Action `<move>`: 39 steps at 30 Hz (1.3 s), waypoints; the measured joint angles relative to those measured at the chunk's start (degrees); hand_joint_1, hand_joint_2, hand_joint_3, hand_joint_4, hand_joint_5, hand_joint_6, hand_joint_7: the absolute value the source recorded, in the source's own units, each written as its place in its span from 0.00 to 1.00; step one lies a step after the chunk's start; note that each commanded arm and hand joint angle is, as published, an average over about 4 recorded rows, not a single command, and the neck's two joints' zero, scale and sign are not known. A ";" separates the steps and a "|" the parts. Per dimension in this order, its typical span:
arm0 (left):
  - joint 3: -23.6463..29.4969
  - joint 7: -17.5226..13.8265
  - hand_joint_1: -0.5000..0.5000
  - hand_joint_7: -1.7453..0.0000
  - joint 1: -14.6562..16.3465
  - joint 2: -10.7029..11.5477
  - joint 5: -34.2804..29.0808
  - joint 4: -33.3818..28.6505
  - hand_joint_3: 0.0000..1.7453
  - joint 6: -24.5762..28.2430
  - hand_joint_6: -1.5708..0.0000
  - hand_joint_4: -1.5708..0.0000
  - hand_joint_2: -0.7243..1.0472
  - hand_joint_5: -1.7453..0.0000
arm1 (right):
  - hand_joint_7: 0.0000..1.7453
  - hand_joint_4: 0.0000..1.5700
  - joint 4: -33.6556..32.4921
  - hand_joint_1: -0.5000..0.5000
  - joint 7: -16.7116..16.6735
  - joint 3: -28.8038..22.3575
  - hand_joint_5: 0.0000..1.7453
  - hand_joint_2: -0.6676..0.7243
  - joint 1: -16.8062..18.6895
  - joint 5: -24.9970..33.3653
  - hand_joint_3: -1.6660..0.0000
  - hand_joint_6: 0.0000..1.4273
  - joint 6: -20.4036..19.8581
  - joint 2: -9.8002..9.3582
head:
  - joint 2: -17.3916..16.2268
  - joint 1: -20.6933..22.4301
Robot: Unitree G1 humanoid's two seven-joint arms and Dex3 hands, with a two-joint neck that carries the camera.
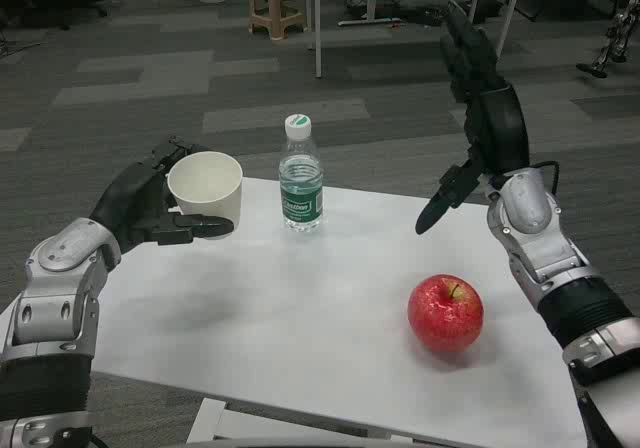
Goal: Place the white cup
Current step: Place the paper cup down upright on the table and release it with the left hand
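Note:
The white cup is upright and held above the table's left side, its mouth facing up. My left hand grips it from the left, with the thumb across its lower front and fingers behind it. My right hand is raised high over the table's right side, palm turned inward, fingers spread and holding nothing.
A clear water bottle with a white cap and green label stands just right of the cup near the table's far edge. A red apple lies on the white table at the right front. A stool and furniture legs stand on the floor beyond.

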 measured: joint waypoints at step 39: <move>-18.18 2.81 0.62 0.04 0.94 -0.39 -10.84 27.94 0.05 -33.64 0.92 1.00 1.00 0.06 | 0.04 0.00 -2.00 0.08 0.02 -0.66 0.00 1.00 1.08 0.00 1.00 0.00 0.04 0.10 | -2.53 -0.53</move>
